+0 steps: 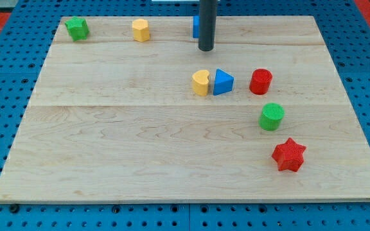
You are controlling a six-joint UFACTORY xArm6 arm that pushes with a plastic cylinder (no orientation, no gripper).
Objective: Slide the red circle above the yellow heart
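A pale wooden board fills the frame. Near its centre sits the yellow heart-shaped block, close to a blue triangular block on its right. Further right, apart, stands the red round block, level with the heart, so I judge the slide above it not yet begun. My tip rests well behind the heart; the rod has no claw, so nothing is grasped.

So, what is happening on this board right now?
My tip rests on the wooden board near the view's top, touching no block. The red circle sits to the view's right of the blue triangle, which is close to the yellow heart. The circle is not yet above the heart.
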